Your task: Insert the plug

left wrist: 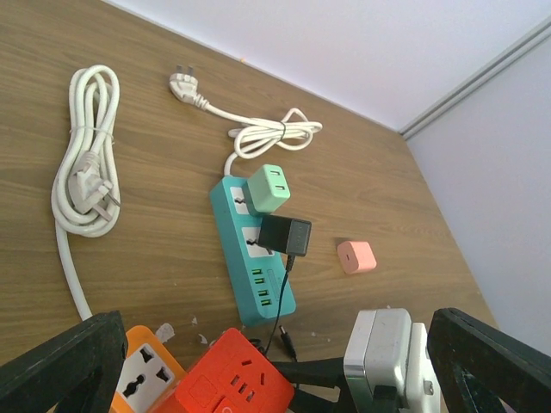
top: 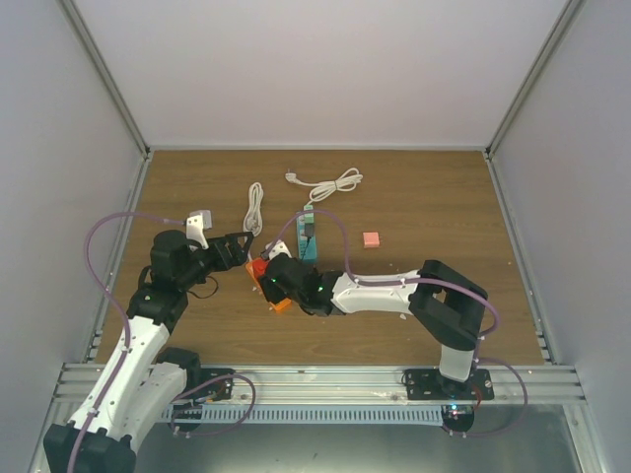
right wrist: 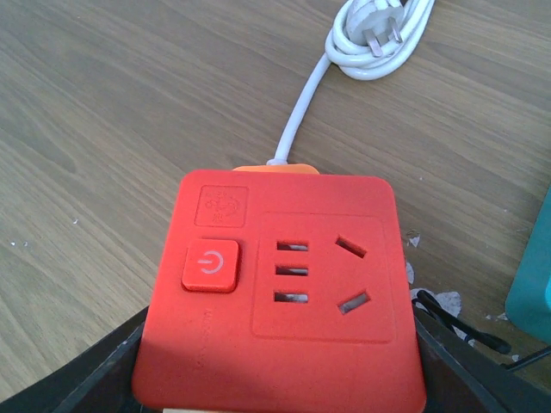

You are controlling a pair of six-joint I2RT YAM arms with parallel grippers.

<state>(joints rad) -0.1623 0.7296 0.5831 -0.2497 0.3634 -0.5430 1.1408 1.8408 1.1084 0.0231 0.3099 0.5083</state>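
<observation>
The plug (left wrist: 286,234), a small black boxy adapter, sits tilted on the teal power strip (left wrist: 255,277) beside a green adapter (left wrist: 269,188). Whether its prongs are seated in the strip cannot be told. Its thin black wire runs down to a loose barrel end (left wrist: 289,345). My right gripper (right wrist: 280,366) is shut on a red socket cube (right wrist: 280,284) over an orange power strip, its socket face turned up to the camera. My left gripper (left wrist: 275,353) hangs open just left of that cube (top: 258,268), holding nothing. From above, the plug (top: 310,229) is a dark spot on the strip.
A pink adapter (left wrist: 356,256) lies right of the teal strip. A coiled white cord (left wrist: 82,185) lies far left, and another white cord with a plug (left wrist: 258,133) lies behind the strip. The orange power strip's white cable (right wrist: 297,120) runs off toward a coil. Walls enclose the table.
</observation>
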